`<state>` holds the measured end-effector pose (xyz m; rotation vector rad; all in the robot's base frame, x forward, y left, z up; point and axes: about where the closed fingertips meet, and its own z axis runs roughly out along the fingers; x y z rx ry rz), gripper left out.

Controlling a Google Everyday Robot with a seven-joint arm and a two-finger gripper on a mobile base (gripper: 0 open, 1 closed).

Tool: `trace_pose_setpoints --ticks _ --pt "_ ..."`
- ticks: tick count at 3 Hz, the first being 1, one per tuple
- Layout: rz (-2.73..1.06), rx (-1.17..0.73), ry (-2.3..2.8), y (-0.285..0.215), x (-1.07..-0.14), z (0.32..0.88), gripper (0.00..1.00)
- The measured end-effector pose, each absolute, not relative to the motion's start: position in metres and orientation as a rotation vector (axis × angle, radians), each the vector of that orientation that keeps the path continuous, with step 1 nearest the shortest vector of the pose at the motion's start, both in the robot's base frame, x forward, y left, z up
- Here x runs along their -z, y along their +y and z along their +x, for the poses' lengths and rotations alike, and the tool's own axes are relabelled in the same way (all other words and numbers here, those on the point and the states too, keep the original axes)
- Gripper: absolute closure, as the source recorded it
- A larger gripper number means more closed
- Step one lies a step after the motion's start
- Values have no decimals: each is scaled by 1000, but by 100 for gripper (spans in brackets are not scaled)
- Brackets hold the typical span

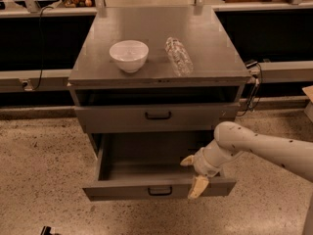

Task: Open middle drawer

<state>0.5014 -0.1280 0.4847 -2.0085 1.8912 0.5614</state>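
Note:
The middle drawer (146, 168) is pulled well out of the grey cabinet (156, 43), and its plain grey tray shows. Its front carries a small black loop handle (160, 191). My gripper (194, 174) is at the right end of that front, to the right of the handle. Its cream fingers are spread. One fingertip (188, 160) is inside the drawer and the other (198, 186) hangs over the outside of the front, so they straddle its top edge. The white arm (264, 148) reaches in from the right.
The top drawer (122, 119), with its own black handle, sits above with a dark gap over it. A white bowl (129, 55) and a clear plastic bottle (178, 56) lying on its side are on the cabinet top. A cable (254, 89) hangs at the cabinet's right side. The floor is speckled.

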Motion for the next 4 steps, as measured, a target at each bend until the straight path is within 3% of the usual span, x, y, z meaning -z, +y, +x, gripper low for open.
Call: trace_pose_setpoints --ticks 1,2,4 --pt "-2005 -490 1888 -133 -500 527 24" --pt "-1959 -434 1902 -141 -503 552 33" --pt "-1891 -354 1960 -141 -475 586 76"
